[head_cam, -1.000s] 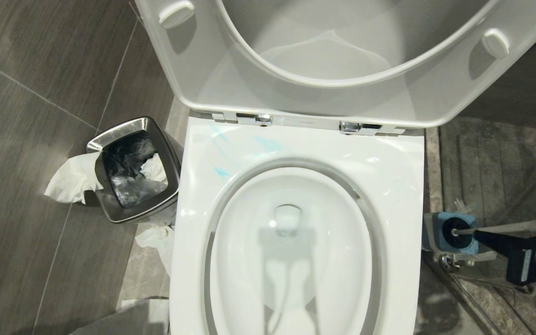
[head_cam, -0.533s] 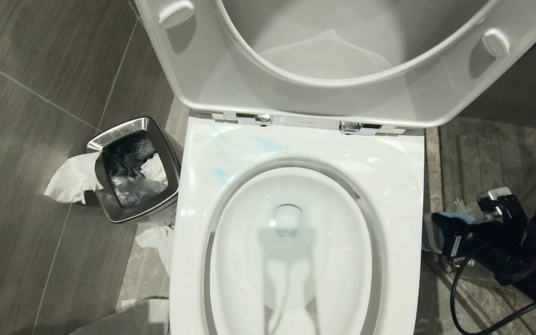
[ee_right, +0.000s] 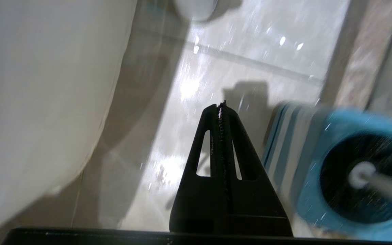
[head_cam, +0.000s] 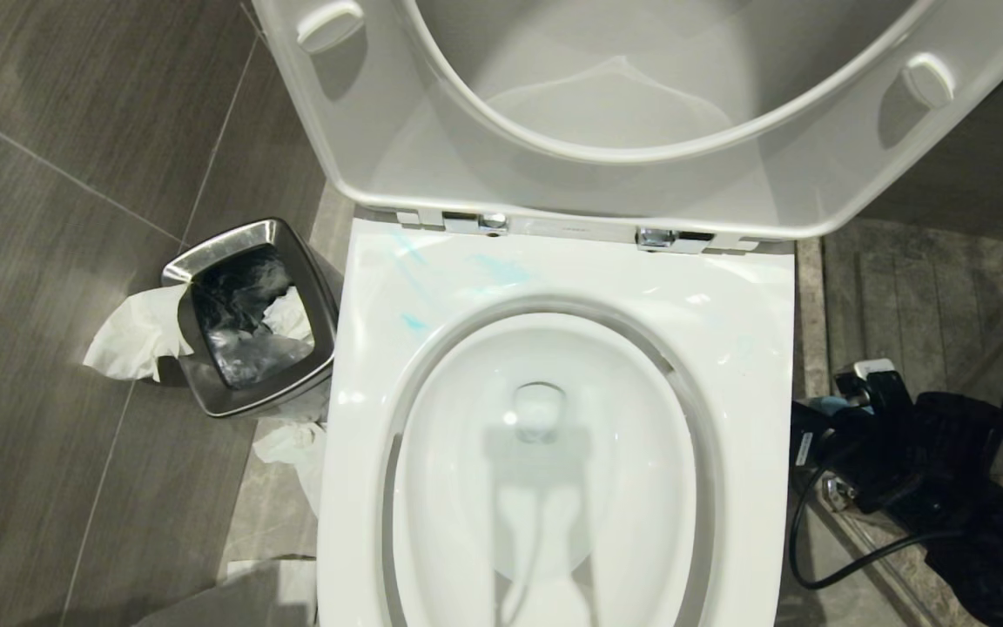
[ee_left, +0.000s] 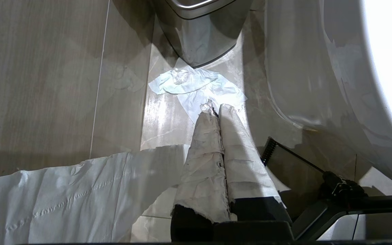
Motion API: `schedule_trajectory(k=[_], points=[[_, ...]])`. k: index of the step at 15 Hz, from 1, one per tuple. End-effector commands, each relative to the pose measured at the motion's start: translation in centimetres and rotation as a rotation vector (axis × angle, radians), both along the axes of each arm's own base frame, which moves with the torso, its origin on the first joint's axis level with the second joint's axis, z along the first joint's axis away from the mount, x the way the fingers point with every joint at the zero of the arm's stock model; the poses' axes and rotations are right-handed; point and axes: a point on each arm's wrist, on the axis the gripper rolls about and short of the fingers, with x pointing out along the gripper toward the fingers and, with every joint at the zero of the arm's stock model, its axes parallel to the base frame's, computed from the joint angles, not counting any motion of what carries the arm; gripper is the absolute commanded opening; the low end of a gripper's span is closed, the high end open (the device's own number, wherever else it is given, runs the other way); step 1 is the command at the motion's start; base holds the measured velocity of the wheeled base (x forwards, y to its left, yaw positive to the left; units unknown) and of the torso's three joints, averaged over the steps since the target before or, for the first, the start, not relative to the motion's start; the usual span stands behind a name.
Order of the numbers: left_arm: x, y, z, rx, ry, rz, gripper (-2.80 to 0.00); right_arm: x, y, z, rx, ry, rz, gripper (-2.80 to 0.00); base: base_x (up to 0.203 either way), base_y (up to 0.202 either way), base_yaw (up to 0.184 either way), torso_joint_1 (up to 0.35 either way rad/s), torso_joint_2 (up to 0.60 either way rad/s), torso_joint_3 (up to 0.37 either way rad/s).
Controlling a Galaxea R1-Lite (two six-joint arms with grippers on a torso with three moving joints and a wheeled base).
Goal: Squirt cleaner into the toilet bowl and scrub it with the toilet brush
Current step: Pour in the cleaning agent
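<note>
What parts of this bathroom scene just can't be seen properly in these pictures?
- Toilet brush: right wrist view shows only part of its handle, cut by the edge; the bristle head sits down in the blue holder.
- Blue holder in the head view: almost wholly hidden behind the right hand.
- Cleaner: only faint streaks on the toilet bowl rim.
- Waste bin: top cut off in the left wrist view.

Bathroom floor clutter around the fixture

A steel-rimmed waste bin (head_cam: 245, 318) with a dark liner stood at left centre of the head view on grey floor tiles (head_cam: 49, 174). Crumpled white tissue (head_cam: 131, 335) hung over its left edge, and more tissue (head_cam: 292, 444) lay on the floor just below it. At right centre, a squat blue-and-grey holder (ee_right: 349, 170) sat on paler, stone-patterned tiles (head_cam: 928, 296), largely hidden in the head view.
</note>
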Motion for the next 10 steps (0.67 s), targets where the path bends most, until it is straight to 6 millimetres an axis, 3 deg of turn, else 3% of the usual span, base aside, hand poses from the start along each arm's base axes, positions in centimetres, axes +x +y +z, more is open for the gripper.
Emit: schedule_trajectory(k=[1,7,8,10], points=[[0.0,0.0,0.0,0.000,0.003,0.000,-2.80,0.0,0.1,-0.9,0.002,0.027,0.006,-2.80,0.000,0.000,0.000,0.000,0.00,0.000],[0.0,0.0,0.0,0.000,0.003,0.000,-2.80,1.4,0.2,-1.4,0.001,0.010,0.009,-2.80,0.000,0.000,0.000,0.000,0.00,0.000],[0.0,0.0,0.0,0.000,0.002,0.000,-2.80,1.5,0.2,-1.5,0.001,0.014,0.010,0.00,0.000,0.000,0.000,0.000,0.00,0.000],[0.0,0.0,0.0,0.000,0.003,0.000,-2.80,2.1,0.2,-1.5,0.001,-0.001,0.010,0.00,0.000,0.000,0.000,0.000,0.00,0.000]])
